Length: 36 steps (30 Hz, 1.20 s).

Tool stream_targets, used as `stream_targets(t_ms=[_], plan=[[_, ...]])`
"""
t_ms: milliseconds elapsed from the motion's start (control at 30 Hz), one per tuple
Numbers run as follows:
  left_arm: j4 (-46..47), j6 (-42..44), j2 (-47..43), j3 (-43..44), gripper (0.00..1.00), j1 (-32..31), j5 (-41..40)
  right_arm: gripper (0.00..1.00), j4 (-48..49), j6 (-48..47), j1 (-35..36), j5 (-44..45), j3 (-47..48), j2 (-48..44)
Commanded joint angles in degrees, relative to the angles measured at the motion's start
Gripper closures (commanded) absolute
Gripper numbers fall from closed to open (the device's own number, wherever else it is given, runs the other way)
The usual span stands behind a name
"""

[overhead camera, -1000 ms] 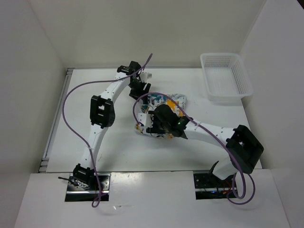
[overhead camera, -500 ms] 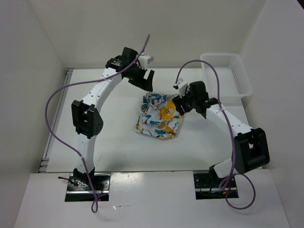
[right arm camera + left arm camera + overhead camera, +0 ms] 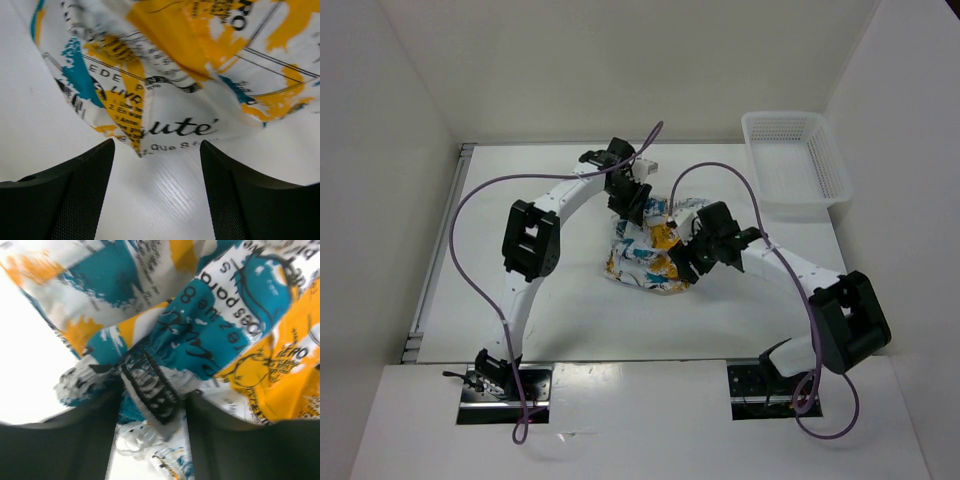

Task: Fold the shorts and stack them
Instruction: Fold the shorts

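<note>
the shorts [image 3: 648,250] lie crumpled in the middle of the desk [image 3: 720,320], at the centre of the overhead view, well apart from the basket [image 3: 785,116] in the upper right.

they look thin, light and floppy. the cloth creases sharply and holds no shape of its own, so any free part will probably sag and drag when lifted. the printed surface looks smooth and may slip in a shallow pinch. nothing about it seems fragile. the gathered waistband is the thickest, firmest part and gives the surest hold. a corner or hem is best for spreading it flat. two holds set apart along one edge should keep it from collapsing into a lump.

the left fingers [image 3: 75,440] are at the upper left edge of the heap. a bunched, gathered strip of the cloth fills the gap, but they are still closing on it. the right fingers [image 3: 65,200] are at the lower right edge and stand wide open. a pointed corner of cloth hangs between them without touching either, with bare desk under it.

count: one pair of shorts, not yet folded; one basket, with nothing visible in it; two arms.
</note>
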Motion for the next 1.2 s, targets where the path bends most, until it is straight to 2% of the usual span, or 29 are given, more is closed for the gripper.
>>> stream_targets(t_ms=[0,33,100,167,300,433,467,533,600,767,933,967,1000,1033,1067,1100,1133,1167], plan=[[2.4,0.4,-1.7,2.0,0.47,0.1,-1.1,0.26,2.7,2.5,4.1,1.2,-1.4,0.5],[2.4,0.4,-1.7,1.5,0.59,0.1,-1.1,0.27,4.2,3.1,4.1,2.6,-2.1,0.5],[2.4,0.4,-2.3,1.5,0.75,0.1,-1.1,0.30,4.8,3.8,4.1,5.4,-2.1,2.7],[2.4,0.4,-3.0,0.9,0.86,0.1,-1.1,0.32,4.8,3.8,4.1,5.4,-2.1,3.8],[2.4,0.4,-4.8,0.1,0.86,0.7,-1.7,0.42,6.4,3.8,4.6,8.7,-2.9,5.5],[1.9,0.4,-6.0,-2.0,0.86,1.9,-2.3,0.76,7.7,1.4,4.6,11.9,-3.5,7.3],[1.9,0.4,-6.6,-3.5,0.86,1.9,-2.9,0.90,8.4,0.6,4.6,12.4,-3.5,7.3],[1.4,0.4,-7.2,-4.8,0.86,3.3,-3.8,0.98,8.4,-1.3,4.6,12.5,-3.5,7.3],[0.9,0.4,-8.4,-6.6,0.86,4.7,-4.3,1.00,7.1,-2.7,4.6,12.5,-2.8,6.7],[0.3,0.4,-9.6,-10.4,0.86,6.0,-6.2,1.00,1.6,-12.5,4.6,10.6,-2.3,2.2],[0.3,0.4,-8.3,-10.9,0.83,6.0,-5.7,1.00,-0.2,-14.5,5.7,7.8,-2.9,-1.1],[0.3,0.4,-7.6,-10.9,0.79,6.0,-5.2,1.00,-1.0,-14.5,7.3,6.8,-2.9,-1.1],[0.3,0.4,-7.6,-10.9,0.77,6.0,-4.3,0.94,-1.0,-14.5,8.0,6.7,-2.9,-1.7],[0.3,0.4,-7.6,-10.9,0.73,6.0,-3.8,0.81,-1.0,-13.8,8.5,6.7,-2.9,-1.7],[0.3,0.4,-7.6,-10.9,0.60,6.0,-2.7,0.61,-1.0,-13.8,8.5,5.8,-1.9,-2.3],[-0.3,0.4,-8.1,-10.9,0.53,6.0,-2.2,0.44,-1.0,-12.9,8.5,5.8,-1.1,-3.1],[-0.3,0.4,-8.1,-10.9,0.48,6.0,-2.2,0.38,-1.0,-12.4,8.5,5.8,0.7,-3.8],[-0.9,0.4,-9.7,-10.9,0.43,6.0,-1.3,0.36,-1.0,-12.4,8.5,5.3,1.6,-4.5]])
